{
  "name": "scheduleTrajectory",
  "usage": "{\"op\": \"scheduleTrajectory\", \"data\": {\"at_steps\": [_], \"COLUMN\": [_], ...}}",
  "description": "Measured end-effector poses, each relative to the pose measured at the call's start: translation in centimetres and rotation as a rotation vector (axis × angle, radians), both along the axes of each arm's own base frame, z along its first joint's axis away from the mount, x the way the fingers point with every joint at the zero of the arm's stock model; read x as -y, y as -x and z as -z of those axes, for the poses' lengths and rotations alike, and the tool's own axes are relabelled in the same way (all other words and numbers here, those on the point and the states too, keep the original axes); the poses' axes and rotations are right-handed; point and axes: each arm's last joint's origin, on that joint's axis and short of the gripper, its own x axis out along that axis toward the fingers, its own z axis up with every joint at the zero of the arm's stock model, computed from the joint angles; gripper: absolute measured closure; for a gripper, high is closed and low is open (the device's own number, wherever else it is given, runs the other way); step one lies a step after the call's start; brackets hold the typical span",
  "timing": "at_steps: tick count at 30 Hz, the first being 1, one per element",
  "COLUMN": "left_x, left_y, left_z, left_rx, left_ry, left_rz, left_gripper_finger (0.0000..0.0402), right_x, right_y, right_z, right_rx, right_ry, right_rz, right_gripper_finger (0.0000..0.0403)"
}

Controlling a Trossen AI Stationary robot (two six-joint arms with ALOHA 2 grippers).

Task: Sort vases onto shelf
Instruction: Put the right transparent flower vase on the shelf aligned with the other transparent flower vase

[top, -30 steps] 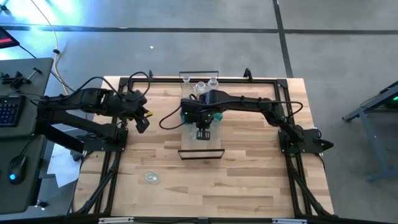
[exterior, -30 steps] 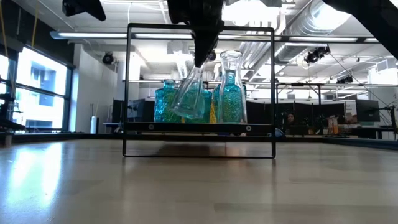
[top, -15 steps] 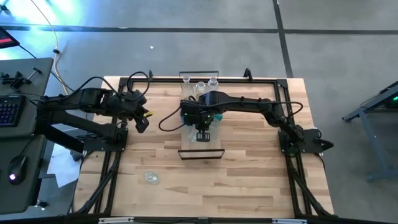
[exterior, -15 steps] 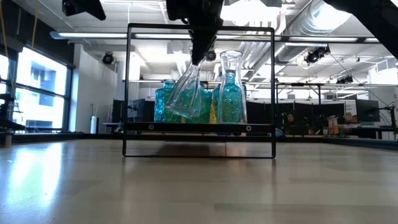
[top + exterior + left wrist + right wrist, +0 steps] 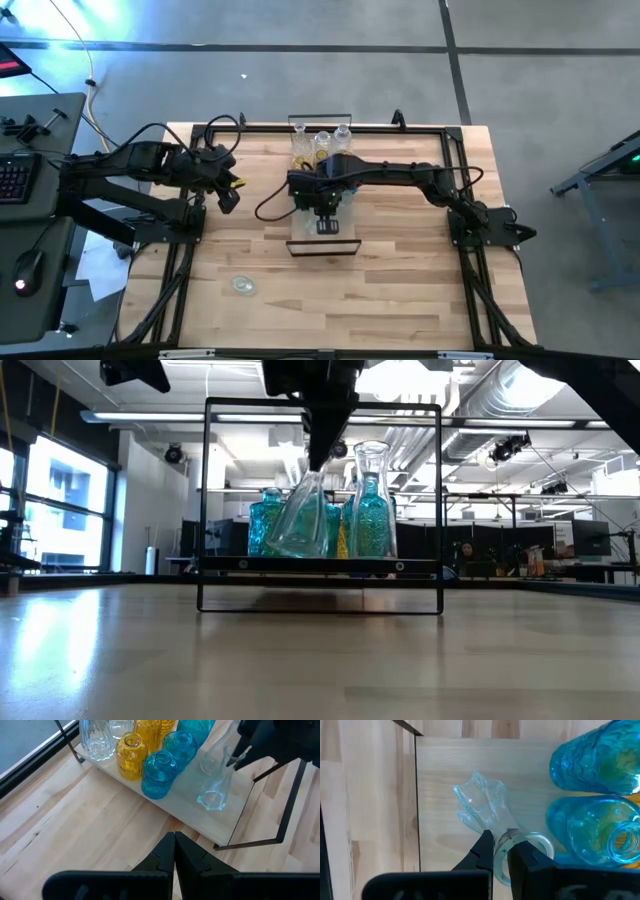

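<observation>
The shelf (image 5: 340, 236) is a light board in a black frame at mid-table, carrying teal (image 5: 159, 775), amber (image 5: 129, 755) and clear vases (image 5: 97, 740) standing on their bases. My right gripper (image 5: 325, 222) hangs over the shelf's near end, shut on a clear vase (image 5: 303, 520). That vase also shows in the left wrist view (image 5: 215, 790) and the right wrist view (image 5: 480, 802). My left gripper (image 5: 228, 197) waits shut above the table, left of the shelf, touching nothing. My right gripper holds the clear vase by the rim of its mouth (image 5: 520, 840), one finger inside the opening and one outside, coming from above and pointing down. The vase hangs tilted below the fingers, its base (image 5: 298, 548) right at the shelf board; whether it touches, I cannot tell.
A tall clear vase (image 5: 371, 500) stands close beside the held one, with teal vases (image 5: 592, 765) just behind it. The shelf's black end frame (image 5: 322, 405) arches over the near end. A small clear glass object (image 5: 242, 285) lies on the table toward the near left.
My right gripper has moved a little toward the table's near edge and down, still shut on the clear vase. The vase first swung to a steeper tilt, then came lower and more upright, its base now close to the shelf board.
</observation>
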Motion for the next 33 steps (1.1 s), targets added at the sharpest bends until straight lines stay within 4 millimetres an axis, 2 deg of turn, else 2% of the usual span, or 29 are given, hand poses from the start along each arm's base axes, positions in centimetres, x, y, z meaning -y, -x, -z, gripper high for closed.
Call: {"op": "scheduleTrajectory", "data": {"at_steps": [12,25,33], "left_x": [0.0,0.0,0.0], "left_y": [0.0,0.0,0.0], "left_z": [0.0,0.0,0.0], "left_rx": [0.0,0.0,0.0], "left_ry": [0.0,-0.001,-0.001], "left_rz": [-0.001,0.001,0.001], "left_gripper_finger": [0.0401,0.0401,0.0401], "right_x": [0.2,-0.13,-0.61], "right_y": [-0.07,-0.1,-0.08], "right_z": [0.0,0.0,-0.01], "right_rx": [0.006,0.009,0.007], "right_ry": [0.047,0.041,0.038], "right_rz": [-0.006,-0.034,-0.037], "right_gripper_finger": [0.0361,0.0353,0.0289]}}
